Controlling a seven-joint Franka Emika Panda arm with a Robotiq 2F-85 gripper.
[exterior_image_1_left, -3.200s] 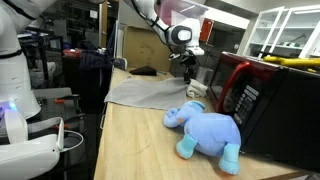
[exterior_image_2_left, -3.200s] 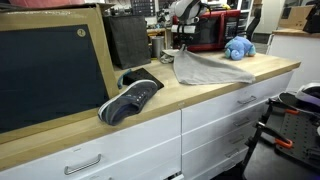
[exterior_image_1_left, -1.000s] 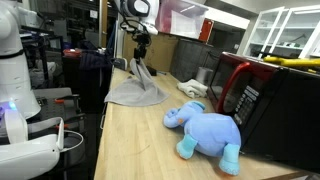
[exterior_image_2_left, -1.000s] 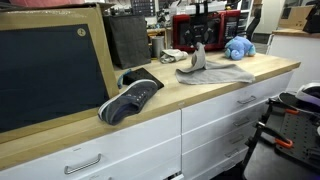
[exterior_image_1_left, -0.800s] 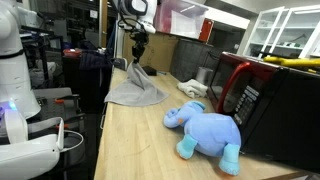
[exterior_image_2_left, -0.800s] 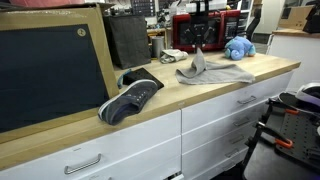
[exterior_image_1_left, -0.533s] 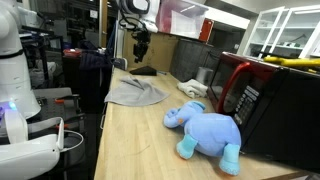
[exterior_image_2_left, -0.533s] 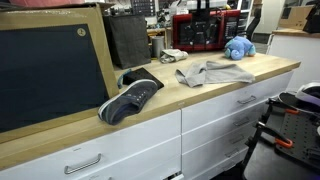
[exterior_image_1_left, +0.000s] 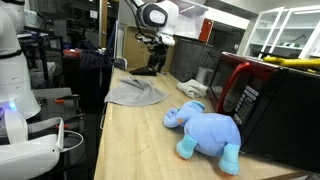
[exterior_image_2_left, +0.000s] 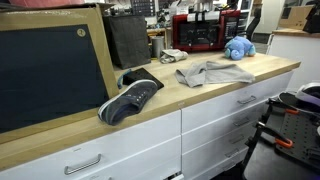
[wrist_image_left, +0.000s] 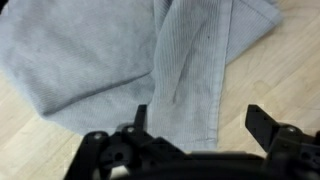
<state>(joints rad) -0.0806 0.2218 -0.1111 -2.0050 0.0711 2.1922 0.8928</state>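
A grey cloth (exterior_image_1_left: 135, 95) (exterior_image_2_left: 210, 72) lies crumpled and partly folded on the wooden counter (exterior_image_1_left: 140, 150). In the wrist view the cloth (wrist_image_left: 130, 60) fills part of the frame, one flap doubled over the rest. My gripper (wrist_image_left: 200, 125) hangs above it, open, with nothing between its fingers (wrist_image_left: 260, 122). In an exterior view the gripper (exterior_image_1_left: 155, 48) is raised well above the counter, behind the cloth. A blue plush elephant (exterior_image_1_left: 205, 130) (exterior_image_2_left: 238, 47) lies beside the cloth.
A red and black microwave (exterior_image_1_left: 260, 95) (exterior_image_2_left: 200, 35) stands along the counter by the plush. A dark sneaker (exterior_image_2_left: 130, 97) lies near a cardboard box with a dark panel (exterior_image_2_left: 50, 65). White drawers (exterior_image_2_left: 210, 120) sit under the counter.
The gripper held a corner of the cloth up; it has opened and let go. The cloth has dropped flat in a folded heap, and the gripper has risen and swung away.
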